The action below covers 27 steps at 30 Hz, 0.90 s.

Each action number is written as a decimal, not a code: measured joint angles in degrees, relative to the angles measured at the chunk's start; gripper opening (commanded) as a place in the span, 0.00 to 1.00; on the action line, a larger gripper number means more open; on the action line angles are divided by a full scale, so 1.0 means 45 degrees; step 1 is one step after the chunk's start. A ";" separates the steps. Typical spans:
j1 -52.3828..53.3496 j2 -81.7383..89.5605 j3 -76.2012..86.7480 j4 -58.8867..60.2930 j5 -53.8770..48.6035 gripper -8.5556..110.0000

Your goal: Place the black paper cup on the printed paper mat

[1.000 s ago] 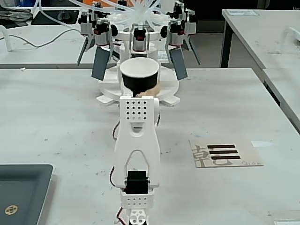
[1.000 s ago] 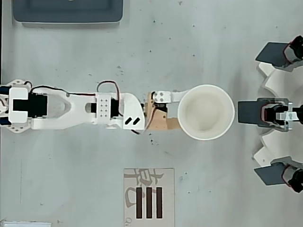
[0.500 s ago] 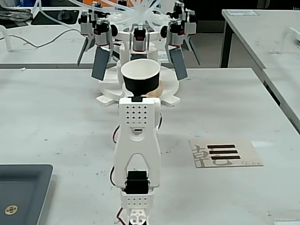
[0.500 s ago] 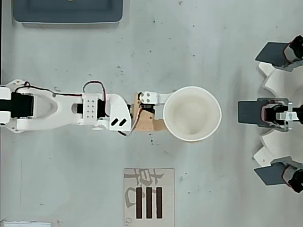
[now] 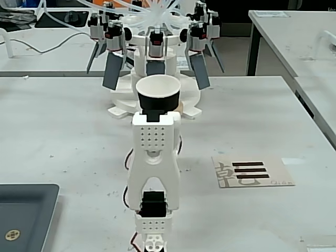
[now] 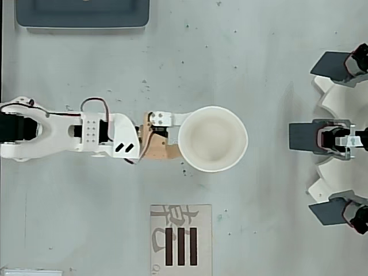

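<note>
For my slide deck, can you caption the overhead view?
SO-100 gripper holding the black paper cup upright, above and clear of the printed paper mat.

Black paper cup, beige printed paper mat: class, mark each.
Matte black tapered paper cup (image 5: 157,100): fixed view, on its black outer wall.
Beige printed paper mat (image 6: 180,246): overhead view, on its middle black bar.

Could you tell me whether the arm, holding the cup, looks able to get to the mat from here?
Probably yes: the mat lies bare beside the arm, with open table between it and the cup.
</note>
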 measured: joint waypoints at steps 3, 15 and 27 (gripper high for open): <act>0.0000 0.0664 0.1094 -0.0293 0.0000 0.16; 0.0000 0.2422 0.4141 -0.2090 -0.0039 0.17; 0.0566 0.3418 0.6074 -0.3379 -0.0039 0.20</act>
